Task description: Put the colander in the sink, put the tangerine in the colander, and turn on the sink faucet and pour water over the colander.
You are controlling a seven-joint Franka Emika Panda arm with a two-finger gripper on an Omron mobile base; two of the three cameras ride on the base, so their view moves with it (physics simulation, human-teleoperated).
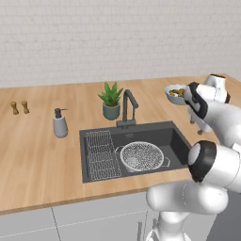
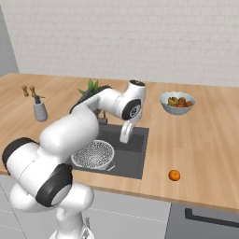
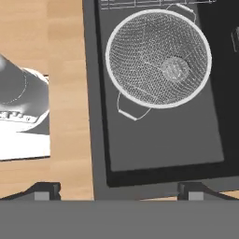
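Note:
The silver mesh colander [image 1: 141, 156] [image 2: 93, 154] [image 3: 158, 58] sits upright in the right half of the dark sink [image 1: 176, 141] [image 3: 163, 140], over the drain, with nothing in it. My gripper [image 1: 196, 126] [image 2: 125, 137] [image 3: 119, 192] hangs open above the sink's right edge, apart from the colander, its fingers spread wide and holding nothing. The tangerine [image 2: 174, 175] lies on the wooden counter to the right of the sink, near the front edge. The dark angular faucet [image 1: 128, 106] stands behind the basin with its spout over it; no water shows.
A flat wire rack [image 1: 101, 154] fills the sink's left half. A soap dispenser [image 1: 60, 123] [image 2: 40, 109], a potted plant [image 1: 111, 101] and two small shakers [image 1: 20, 107] stand behind and to the left. The fruit bowl [image 1: 175, 93] [image 2: 177, 102] sits at the back right.

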